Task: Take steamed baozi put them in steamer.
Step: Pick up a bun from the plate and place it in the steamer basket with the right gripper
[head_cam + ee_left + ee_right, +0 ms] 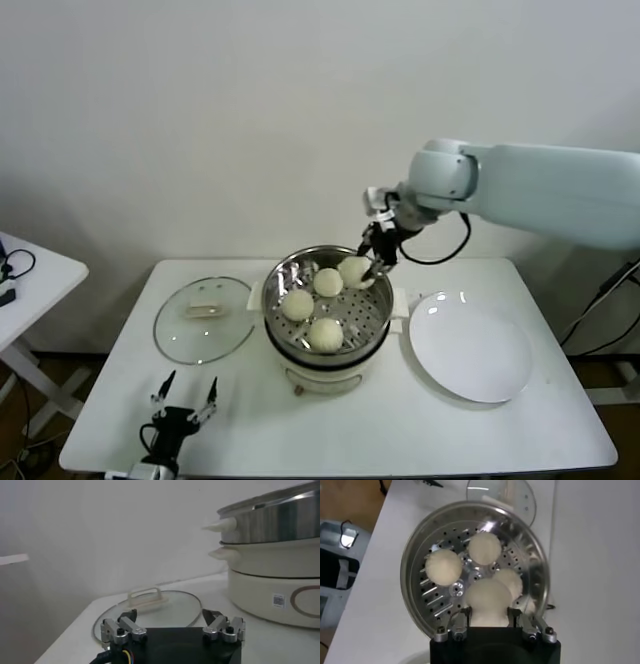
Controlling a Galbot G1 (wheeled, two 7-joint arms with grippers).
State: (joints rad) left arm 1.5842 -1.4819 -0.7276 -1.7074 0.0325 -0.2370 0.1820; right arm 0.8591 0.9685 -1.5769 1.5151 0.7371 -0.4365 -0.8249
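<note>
The steel steamer [362,316] sits on its white pot base at the table's middle. Three creamy baozi lie on its perforated floor [420,595]: one at the back [328,281], one on the left [298,304], one at the front [324,333]. My right gripper [375,268] reaches down over the basket's back right and is shut on another baozi [355,271]. In the right wrist view this bun [487,600] bulges between the fingers of the right gripper [489,612], just above the basket floor. My left gripper [185,392] rests open and holds nothing at the table's front left.
A round glass lid [203,318] lies flat left of the steamer, right in front of the left gripper [169,614]. To the steamer's right lies a bare white plate [470,350]. A small side table [30,270] stands beyond the left edge.
</note>
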